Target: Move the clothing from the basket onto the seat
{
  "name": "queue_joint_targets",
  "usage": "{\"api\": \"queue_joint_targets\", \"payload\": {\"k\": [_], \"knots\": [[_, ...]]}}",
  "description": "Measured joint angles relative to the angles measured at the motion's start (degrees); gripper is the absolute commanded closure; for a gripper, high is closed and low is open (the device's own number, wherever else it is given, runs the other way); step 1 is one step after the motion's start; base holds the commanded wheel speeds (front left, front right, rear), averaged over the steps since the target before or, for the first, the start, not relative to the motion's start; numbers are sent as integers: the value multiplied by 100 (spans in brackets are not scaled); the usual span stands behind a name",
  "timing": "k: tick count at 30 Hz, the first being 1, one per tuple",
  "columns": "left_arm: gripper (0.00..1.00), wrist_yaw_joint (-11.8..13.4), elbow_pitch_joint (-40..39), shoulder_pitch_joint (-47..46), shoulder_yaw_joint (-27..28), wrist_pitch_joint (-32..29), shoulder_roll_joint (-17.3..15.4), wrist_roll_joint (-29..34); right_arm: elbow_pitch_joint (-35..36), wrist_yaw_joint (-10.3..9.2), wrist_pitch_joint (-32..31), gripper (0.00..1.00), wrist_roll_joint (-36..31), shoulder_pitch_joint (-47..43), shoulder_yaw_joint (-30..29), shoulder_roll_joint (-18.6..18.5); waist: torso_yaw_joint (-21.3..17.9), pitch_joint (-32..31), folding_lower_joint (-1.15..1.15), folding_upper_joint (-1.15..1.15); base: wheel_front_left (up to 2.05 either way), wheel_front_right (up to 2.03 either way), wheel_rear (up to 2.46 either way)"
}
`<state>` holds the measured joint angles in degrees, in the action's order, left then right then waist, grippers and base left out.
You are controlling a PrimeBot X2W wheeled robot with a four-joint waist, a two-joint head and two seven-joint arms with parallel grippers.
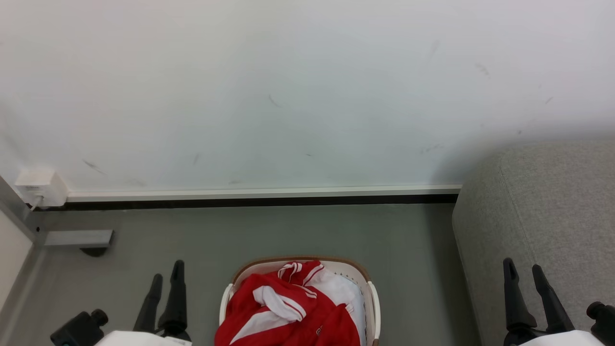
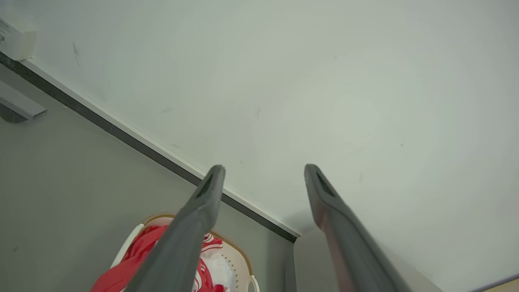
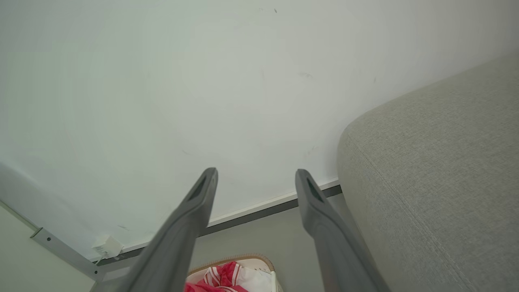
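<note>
We face a smooth, pale wall (image 1: pixel 307 96), lightly scuffed, with a white skirting strip (image 1: pixel 264 193) over a dark band. Below it lies a flat grey floor (image 1: pixel 288 230). At the floor's right edge, up against the wall, sits the sofa (image 1: pixel 543 216), grey woven fabric with rounded corners and a stitched seam. Mid-floor, left of the sofa and apart from it, stands the oval cream plastic basket (image 1: pixel 372 298), perforated and brown-rimmed. The clothing (image 1: pixel 288 312) lies crumpled inside it, bright red with white panels and stripes. Our left gripper (image 1: pixel 168 270) and right gripper (image 1: pixel 522 264) flank the basket, fingers apart, holding nothing. A small white box (image 1: pixel 41 187) sits on the wall at the floor's left corner.
</note>
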<state>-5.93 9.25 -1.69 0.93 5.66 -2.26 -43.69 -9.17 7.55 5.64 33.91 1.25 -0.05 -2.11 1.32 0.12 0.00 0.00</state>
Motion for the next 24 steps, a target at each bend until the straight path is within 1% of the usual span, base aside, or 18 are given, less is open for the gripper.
{"api": "queue_joint_targets", "payload": {"k": [13, 24], "knots": [[0, 11, -77, 75, -53, 216, -7, 1020, 1, 0, 210, 0, -959, -24, 60, -9, 40, 3, 0, 0, 0, 0, 0], [0, 7, -98, 117, -78, 359, -15, 1790, 15, 0, 376, 0, -1551, -80, 81, -18, 68, -15, 0, 0, 0, 0, 0]]}}
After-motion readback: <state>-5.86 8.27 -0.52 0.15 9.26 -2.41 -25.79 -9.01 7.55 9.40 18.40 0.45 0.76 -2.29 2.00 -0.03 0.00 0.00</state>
